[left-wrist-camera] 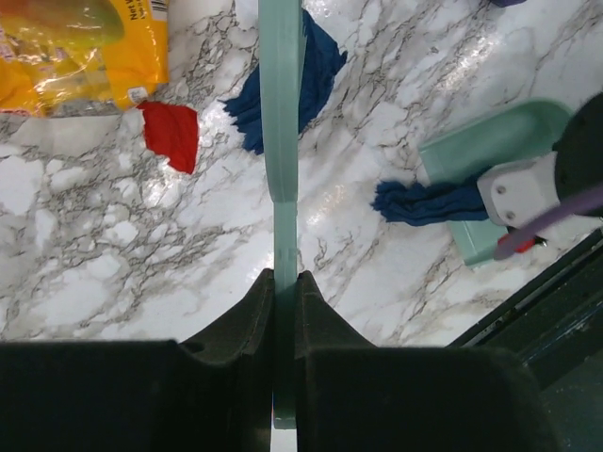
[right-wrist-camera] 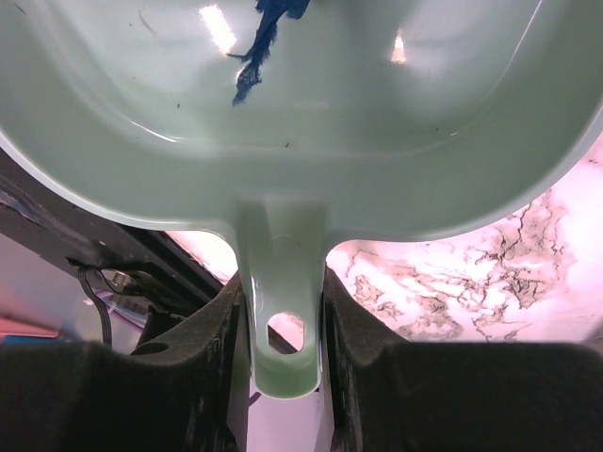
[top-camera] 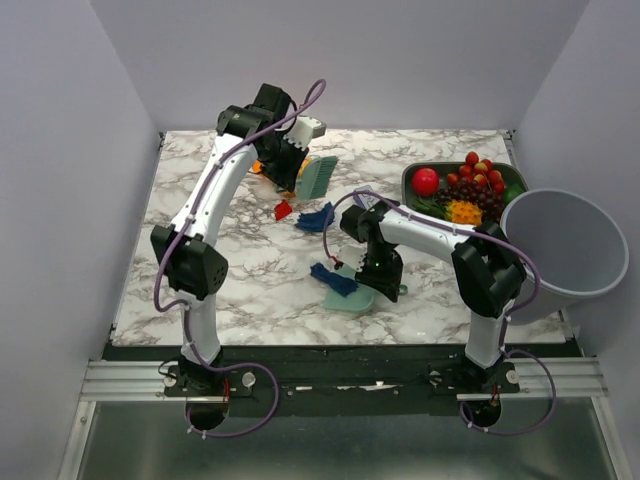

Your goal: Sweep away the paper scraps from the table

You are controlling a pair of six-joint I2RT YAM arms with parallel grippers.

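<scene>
Paper scraps [top-camera: 316, 217], one red and two dark blue, lie crumpled mid-way across the surface [top-camera: 240, 270]. The nearest blue one touches the dustpan [top-camera: 355, 298] lip. Left claw [left-wrist-camera: 285, 280] is clamped on the brush [top-camera: 318, 177] handle and right claw [right-wrist-camera: 281, 282] on the dustpan handle. Bare marble stretches left.

A red paper scrap [top-camera: 283, 210] and two crumpled dark blue scraps [top-camera: 316, 217] lie on the marble table [top-camera: 260, 292].
</scene>
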